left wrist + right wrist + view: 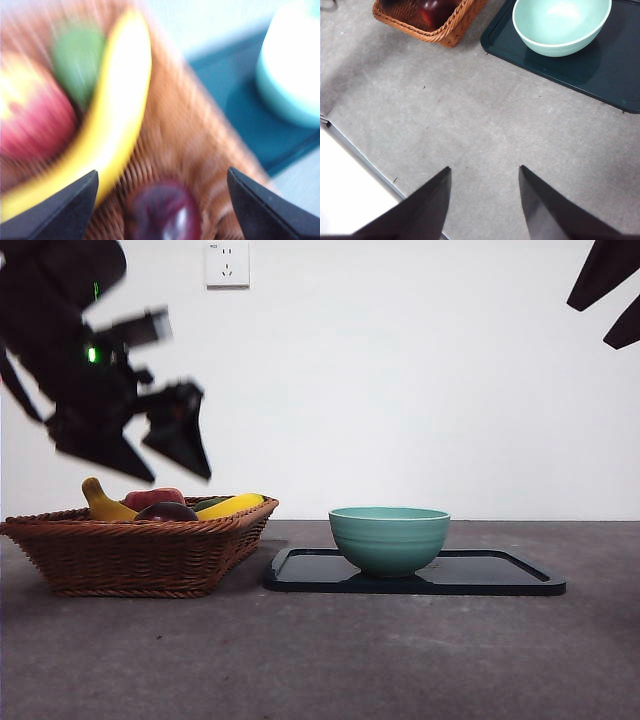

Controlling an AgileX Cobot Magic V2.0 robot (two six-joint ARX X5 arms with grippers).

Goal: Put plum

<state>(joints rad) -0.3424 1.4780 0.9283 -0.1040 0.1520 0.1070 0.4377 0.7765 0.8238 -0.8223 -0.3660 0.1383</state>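
Jaws spread wide, our left gripper hangs above the woven wicker basket, apparently over the glossy dark maroon plum; our right gripper waits, open and empty.

A basket stands on the table at the left, with a tray just beside it on the right. A bowl sits on the tray, toward the end nearer the basket. In the basket lie the plum, an apple behind it, and a banana, its ends showing on either side. The left gripper hangs above the basket, over the plum.
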